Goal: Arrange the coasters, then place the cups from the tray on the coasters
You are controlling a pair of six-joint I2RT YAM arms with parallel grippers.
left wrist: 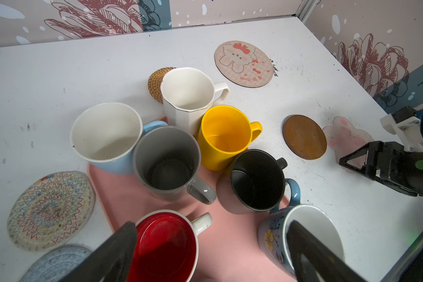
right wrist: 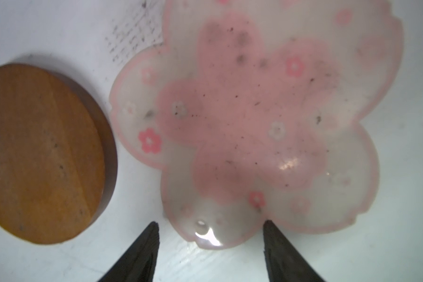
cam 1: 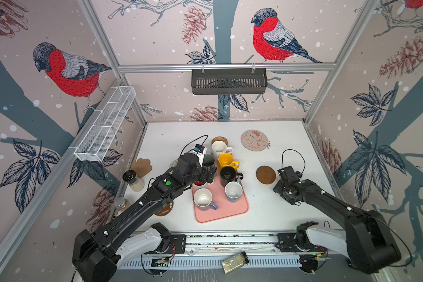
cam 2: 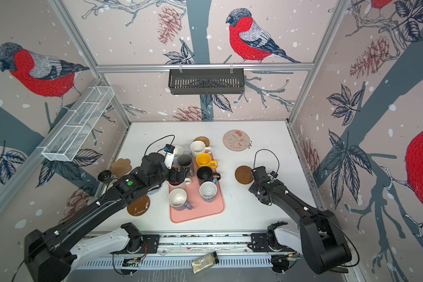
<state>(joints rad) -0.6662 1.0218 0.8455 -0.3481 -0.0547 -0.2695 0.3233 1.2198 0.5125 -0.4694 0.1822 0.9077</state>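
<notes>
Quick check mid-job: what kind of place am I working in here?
Probably a lab test cell, not a home: aluminium frame, bird wallpaper panels, two robot arms on a rail.

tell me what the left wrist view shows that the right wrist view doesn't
Only the left wrist view: the cups, such as the yellow cup and grey cup, the pink tray, the cartoon coaster and the rattan coaster. Only the right wrist view: tiny printed blossoms on the flower coaster, and one petal lying between the open fingers of the right gripper. Both: the brown disc coaster and that flower coaster side by side on the white table.
</notes>
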